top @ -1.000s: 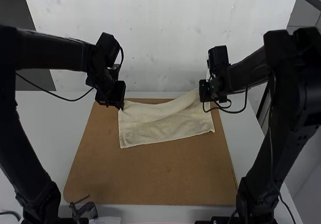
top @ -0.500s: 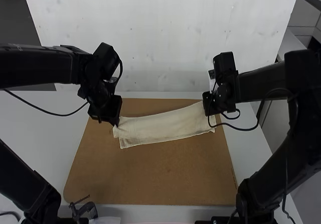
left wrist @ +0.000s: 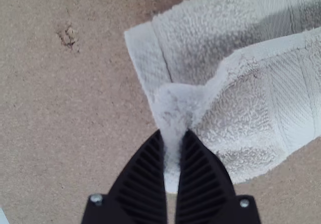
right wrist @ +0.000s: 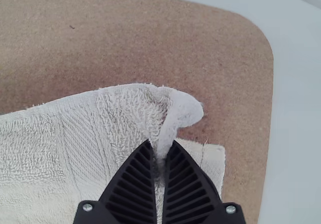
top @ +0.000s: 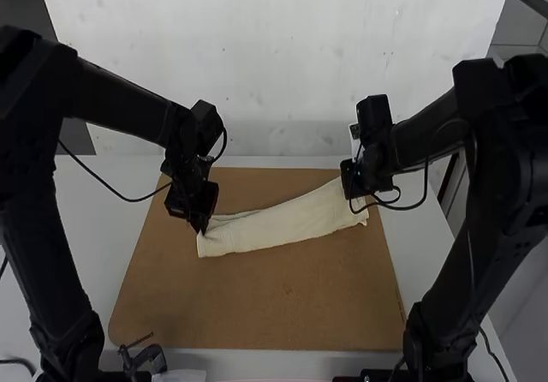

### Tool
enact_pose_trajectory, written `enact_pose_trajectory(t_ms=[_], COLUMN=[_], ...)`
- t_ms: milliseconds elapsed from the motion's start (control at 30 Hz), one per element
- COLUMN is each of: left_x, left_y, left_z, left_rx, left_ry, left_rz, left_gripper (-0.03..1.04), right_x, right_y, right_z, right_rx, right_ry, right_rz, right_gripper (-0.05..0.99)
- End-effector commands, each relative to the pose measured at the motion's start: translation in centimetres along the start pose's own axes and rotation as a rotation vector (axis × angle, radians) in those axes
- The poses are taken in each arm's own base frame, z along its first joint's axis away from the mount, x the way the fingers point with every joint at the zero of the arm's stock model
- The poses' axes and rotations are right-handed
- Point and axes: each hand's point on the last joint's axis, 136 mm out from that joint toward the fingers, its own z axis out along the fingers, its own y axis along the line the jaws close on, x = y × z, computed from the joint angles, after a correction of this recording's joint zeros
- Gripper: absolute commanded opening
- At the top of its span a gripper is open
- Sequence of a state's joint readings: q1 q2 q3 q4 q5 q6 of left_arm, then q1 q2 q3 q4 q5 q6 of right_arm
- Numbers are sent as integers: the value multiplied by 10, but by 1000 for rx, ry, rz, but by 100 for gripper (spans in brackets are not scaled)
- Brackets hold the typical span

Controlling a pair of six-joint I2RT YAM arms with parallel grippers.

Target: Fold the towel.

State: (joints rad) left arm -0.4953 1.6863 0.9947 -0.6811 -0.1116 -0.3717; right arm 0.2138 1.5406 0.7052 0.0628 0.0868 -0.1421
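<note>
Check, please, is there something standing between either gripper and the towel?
Nothing visible: the jaws of the left gripper and the right gripper are closed on pinched cloth at opposite ends of the towel, over the brown board.

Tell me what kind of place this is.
Probably a robotics lab or test bench: two robot arms stand at a white table, with a brown board and a towel laid out on it.
</note>
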Motion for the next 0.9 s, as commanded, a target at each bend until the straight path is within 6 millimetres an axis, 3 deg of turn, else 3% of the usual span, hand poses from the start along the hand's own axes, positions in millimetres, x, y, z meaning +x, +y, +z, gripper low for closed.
enact_pose_trajectory(t_ms=[0, 400, 600, 867], left_x=[-30, -48, -70, -68], left_y=[13, 21, 26, 22], left_z=[-4, 17, 8, 19], left_rx=[-43, -95, -136, -153], left_ry=[-65, -44, -104, -84], left_rz=[-26, -23, -31, -12], left_gripper=[2, 2, 2, 2], right_x=[-19, -5, -1, 7], right_y=[-17, -16, -16, -17], right_z=[5, 26, 33, 36], right_rx=[57, 58, 58, 59], right_ry=[-35, 20, 32, 45], right_rz=[27, 28, 28, 31], right_gripper=[2, 2, 2, 2])
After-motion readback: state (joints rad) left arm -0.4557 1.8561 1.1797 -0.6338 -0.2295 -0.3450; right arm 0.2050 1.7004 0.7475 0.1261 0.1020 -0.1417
